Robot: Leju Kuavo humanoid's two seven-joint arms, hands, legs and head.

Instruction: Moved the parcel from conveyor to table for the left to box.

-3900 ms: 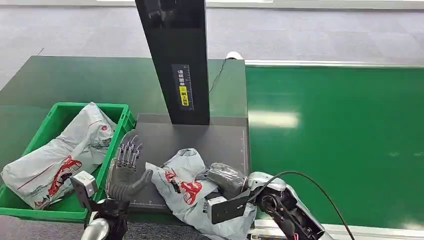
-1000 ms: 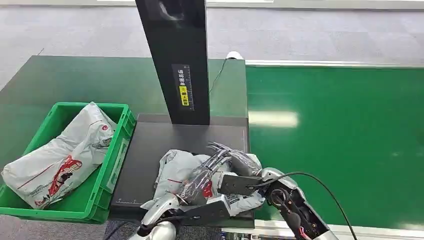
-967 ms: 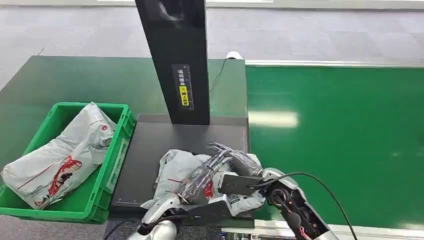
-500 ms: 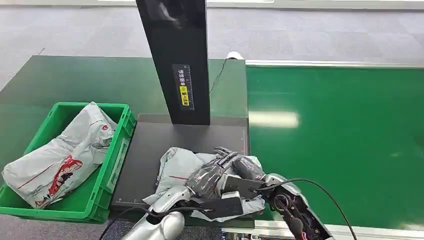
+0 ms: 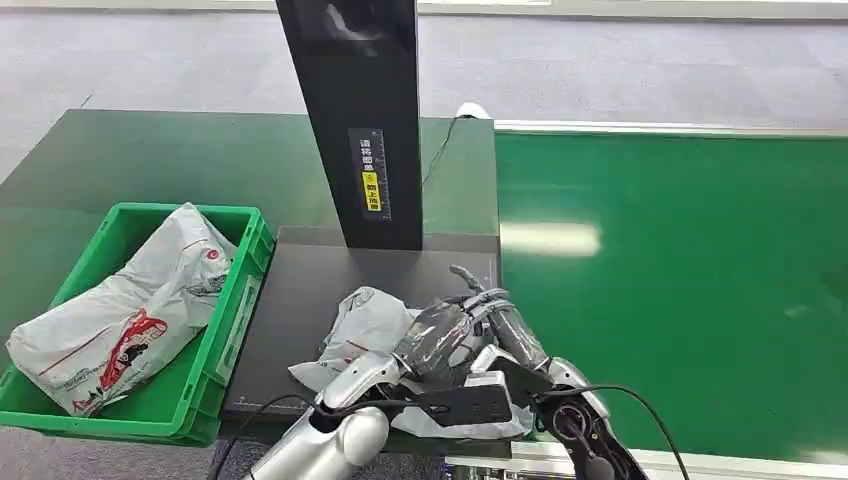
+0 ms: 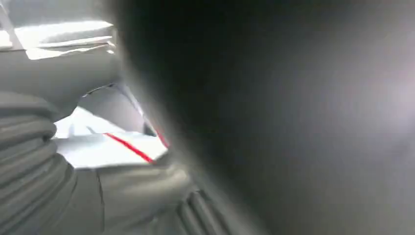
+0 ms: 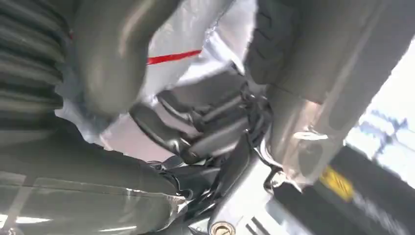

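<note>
Dark table [image 5: 300,290]: left hand [image 5: 440,335] and right hand [image 5: 505,330] both clasp parcel [image 5: 365,320]; crowded grips risk tangling, tearing bag.

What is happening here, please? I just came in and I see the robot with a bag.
The robot is handling a grey parcel bag that lies on the dark plate at the foot of a black post, beside the green conveyor. Both hands are on the bag: the left hand reaches over it, and the right hand lies close against it from the conveyor side. How firmly either hand grips cannot be told. Another parcel already lies in the green crate to the left.
</note>
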